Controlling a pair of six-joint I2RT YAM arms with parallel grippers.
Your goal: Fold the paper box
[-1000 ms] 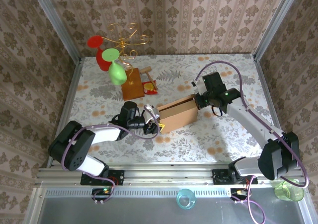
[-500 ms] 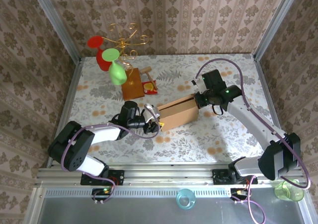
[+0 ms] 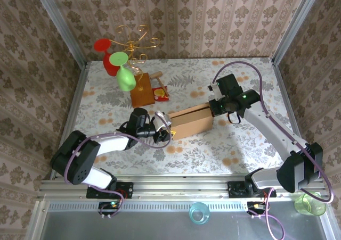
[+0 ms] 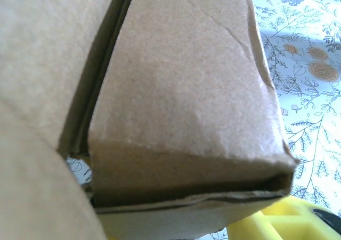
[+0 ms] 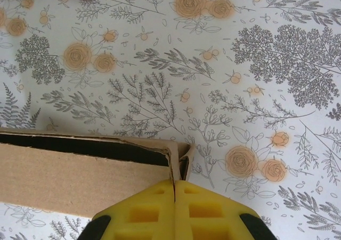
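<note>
Two things, a wooden block (image 3: 141, 89) and a red packet (image 3: 160, 94), lay behind the creased, half-folded brown paper box (image 3: 189, 121). The right gripper (image 5: 174, 183) was pressed closed at its right corner; I couldn't tell the left gripper's (image 3: 164, 128) grip.

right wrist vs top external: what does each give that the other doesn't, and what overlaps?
Right wrist: the right pincer closed, its yellow pads pressed together, tips at an end corner of the paper box; a dark gap runs along the box's upper edge.
Top external: the left pincer at the box's opposite end, and the gold wire stand at the back left.
Both: the box lying on the floral table.
</note>
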